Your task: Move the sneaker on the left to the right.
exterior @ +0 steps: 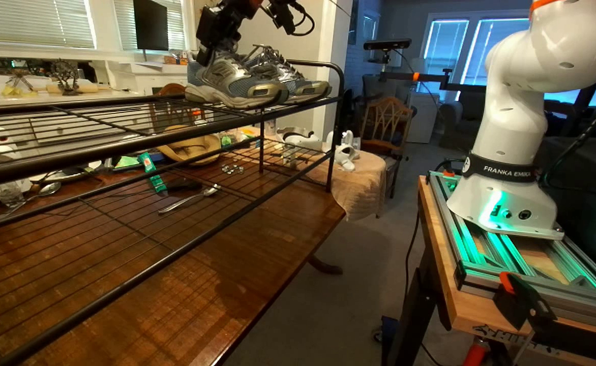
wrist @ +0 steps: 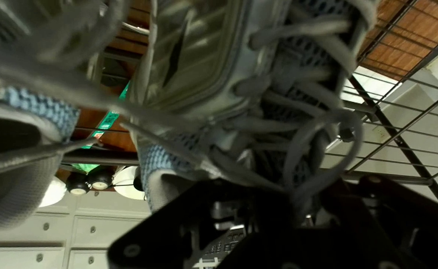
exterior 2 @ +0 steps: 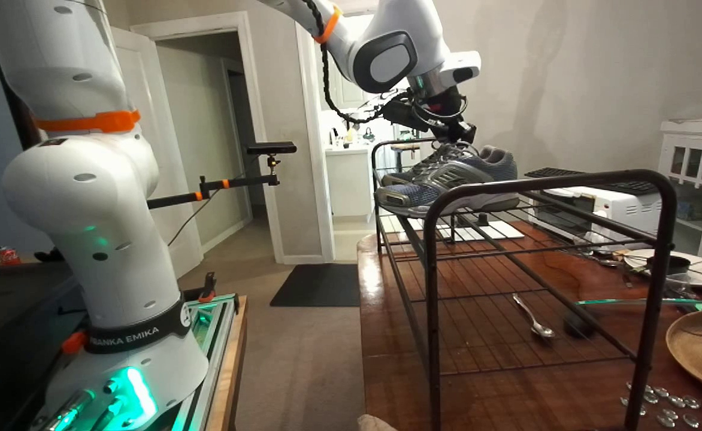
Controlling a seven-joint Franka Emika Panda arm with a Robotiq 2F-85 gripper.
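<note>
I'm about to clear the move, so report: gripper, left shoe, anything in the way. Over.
Gripper at left shoe, grip unclear. Same shoe upright on rack. Right shoe close beside it, may block a sideways slide.

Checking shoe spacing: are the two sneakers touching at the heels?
Apart there: in the wrist view, the rack rail shows through a clear gap between one sneaker and the other sneaker.

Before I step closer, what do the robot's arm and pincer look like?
The arm is smooth, rounded and white, with orange bands and a black cable. A black collar low on it reads FRANKA EMIKA, with green light glowing below. The pincer is black and angular, with small grey pivots.
</note>
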